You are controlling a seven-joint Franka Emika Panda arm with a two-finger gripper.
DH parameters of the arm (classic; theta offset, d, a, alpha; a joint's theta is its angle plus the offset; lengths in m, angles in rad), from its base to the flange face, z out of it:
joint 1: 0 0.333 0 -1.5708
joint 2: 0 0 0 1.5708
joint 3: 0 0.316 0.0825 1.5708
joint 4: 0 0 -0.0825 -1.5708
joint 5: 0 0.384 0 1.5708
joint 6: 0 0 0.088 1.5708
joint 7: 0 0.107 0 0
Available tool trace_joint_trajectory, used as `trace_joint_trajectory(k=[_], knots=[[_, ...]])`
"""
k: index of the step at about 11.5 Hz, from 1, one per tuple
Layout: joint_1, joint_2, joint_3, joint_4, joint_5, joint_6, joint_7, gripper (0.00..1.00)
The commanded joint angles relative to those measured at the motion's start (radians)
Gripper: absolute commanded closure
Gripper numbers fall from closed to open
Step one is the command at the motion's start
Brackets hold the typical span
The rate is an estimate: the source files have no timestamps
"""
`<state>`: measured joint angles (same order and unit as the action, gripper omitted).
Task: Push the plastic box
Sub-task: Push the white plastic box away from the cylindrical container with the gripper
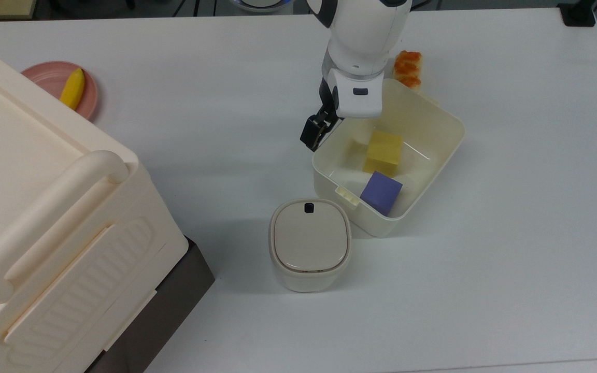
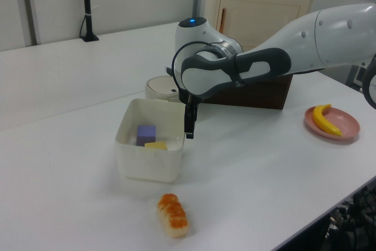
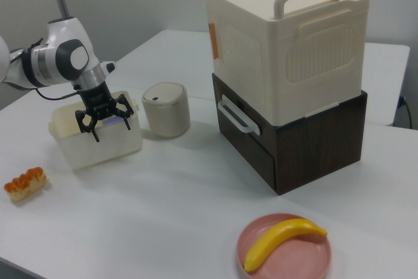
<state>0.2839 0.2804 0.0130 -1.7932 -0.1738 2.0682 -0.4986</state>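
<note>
**Pressing at the long wall of the plastic box**

Looking down in the top view, the plastic box [image 1: 436,137] sits on the white table [image 1: 511,233], turned at an angle, with a yellow block [image 1: 384,150] and a purple block [image 1: 381,192] inside it. The gripper [image 1: 318,132] hangs from the white arm [image 1: 360,36] at the box's upper-left rim on the top view's left side, its dark fingertips right at the outer wall. A lidded bin [image 1: 310,243] with a black button stands just below the box, close to its latch tab. A piece of orange-topped food [image 1: 408,67] lies at the box's far end, near the top of the top view. A pink plate [image 1: 50,80] carries a banana [image 1: 72,88] at far left, beside the large cream case [image 1: 44,223].

In the left view, the gripper [image 2: 189,124] points straight down along the box's [image 2: 147,160] right-hand wall — the fingers read as one narrow dark bar.

In the right view, the gripper [image 3: 103,121] is seen face-on in front of the box [image 3: 98,143], and here its two fingers stand spread apart, pinching nothing. The cream case [image 3: 287,37] rests on a dark wooden cabinet [image 3: 307,138].
</note>
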Motion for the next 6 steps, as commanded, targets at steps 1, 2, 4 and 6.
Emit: trace_joint_trajectory(k=[1,2,4,6], knots=[[0.006,-0.042,-0.002,-0.005,-0.016,0.017,0.029,0.0],[-0.002,-0.071,-0.002,-0.014,-0.015,0.013,0.02,0.0],[-0.035,-0.131,-0.002,-0.041,-0.012,0.003,0.017,0.0],[-0.075,-0.187,-0.007,-0.043,-0.009,-0.009,0.026,0.0]])
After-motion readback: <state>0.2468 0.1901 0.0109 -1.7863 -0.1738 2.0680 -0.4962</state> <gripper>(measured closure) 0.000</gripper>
